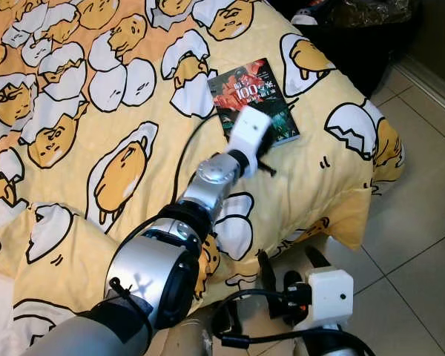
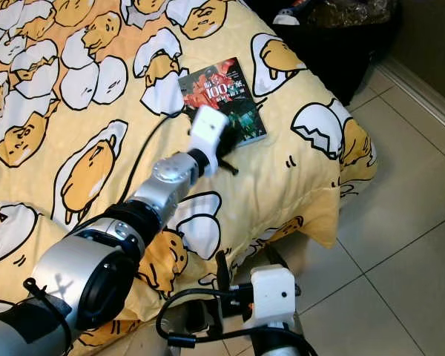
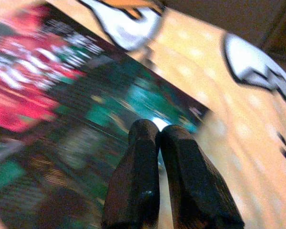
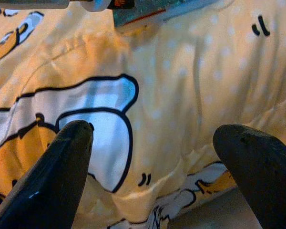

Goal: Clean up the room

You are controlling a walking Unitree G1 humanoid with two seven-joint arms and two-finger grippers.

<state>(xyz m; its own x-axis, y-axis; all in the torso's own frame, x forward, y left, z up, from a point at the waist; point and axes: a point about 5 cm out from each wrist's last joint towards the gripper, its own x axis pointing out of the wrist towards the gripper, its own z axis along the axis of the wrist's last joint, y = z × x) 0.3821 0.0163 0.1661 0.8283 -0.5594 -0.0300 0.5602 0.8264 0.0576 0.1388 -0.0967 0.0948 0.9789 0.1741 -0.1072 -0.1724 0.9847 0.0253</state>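
A dark book (image 1: 254, 100) with red and green cover art lies flat near the bed's (image 1: 133, 89) far right corner. The left gripper (image 3: 158, 138), fingers pressed together, hovers over it. The right gripper (image 4: 152, 143), fingers spread, hangs beside the bed's near edge.

Book (image 1: 246, 87) flat and closed on yellow egg-print bedspread (image 1: 319, 193), cover up, near the bed's corner. Cover dark with red and green artwork and white lettering including "100"; slightly turned against the bed edge, its near part hidden behind the left arm. Blurred in the left wrist view, glossy cover with red at one end, green toward the other.
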